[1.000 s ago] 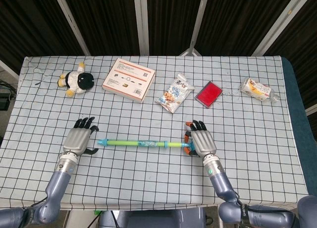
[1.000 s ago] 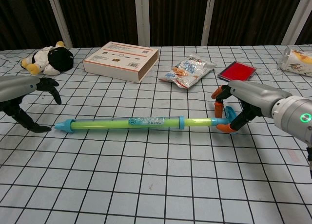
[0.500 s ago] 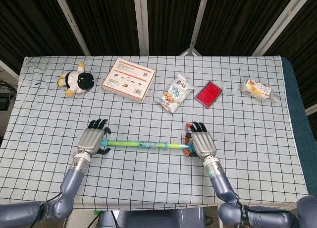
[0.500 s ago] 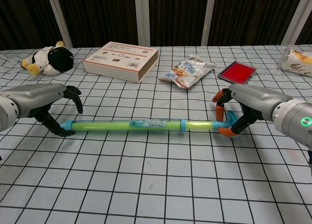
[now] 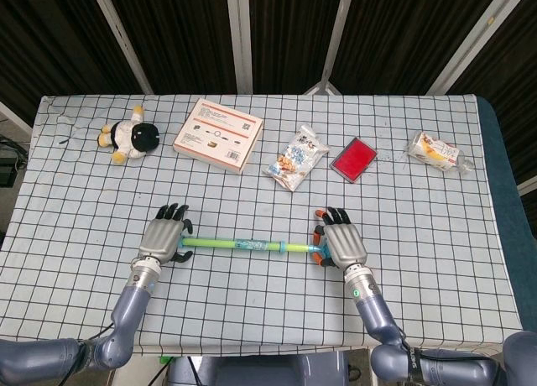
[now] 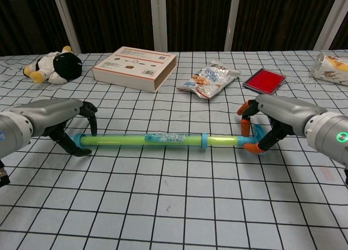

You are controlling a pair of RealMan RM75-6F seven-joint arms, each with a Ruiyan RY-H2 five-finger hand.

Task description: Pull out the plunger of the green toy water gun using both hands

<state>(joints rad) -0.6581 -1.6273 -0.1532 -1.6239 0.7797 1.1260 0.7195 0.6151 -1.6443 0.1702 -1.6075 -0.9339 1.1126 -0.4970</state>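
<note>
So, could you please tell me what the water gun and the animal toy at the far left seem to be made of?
The green toy water gun looks like glossy, translucent plastic: light passes through the green barrel, and the blue collar is shiny. The animal toy appears to be soft plush fabric, with a fuzzy, matte black-and-white surface, though the stuffing can't be confirmed.

Two silver-grey robot hands on blue-grey arms

The left hand point(image 6: 51, 117) has a smooth matte silver-grey shell over its back and black fingers point(image 6: 90, 113); in the head view its wrist is a pale metallic cylinder joined to a rounded blue-grey forearm. The right hand point(image 6: 277, 117) wears the same silver shell with dark fingers, some of them capped in orange fingertips point(image 6: 251, 147). Its wrist collar is light grey and carries a small lit green ring, seen in both views, above a blue-grey forearm.
</note>
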